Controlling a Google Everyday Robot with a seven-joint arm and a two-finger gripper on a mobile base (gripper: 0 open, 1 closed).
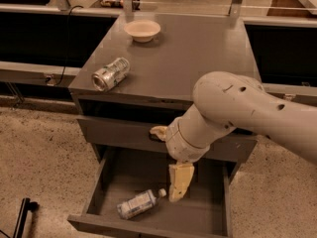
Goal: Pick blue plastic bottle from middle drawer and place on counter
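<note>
The blue plastic bottle (138,204) lies on its side on the floor of the open middle drawer (203,213), near the front left, cap pointing right. My gripper (168,167) hangs over the drawer just right of the bottle's cap, above it and not touching. It is open and empty, with one cream finger (180,181) pointing down into the drawer and the other (158,131) up by the drawer front. The grey counter (193,53) tops the cabinet above.
A crushed silver-green can (110,74) lies near the counter's front left edge. A pale bowl (142,30) stands at the counter's back left. My bulky arm (247,110) crosses the cabinet's right front. A closed drawer front (114,133) sits above the open drawer.
</note>
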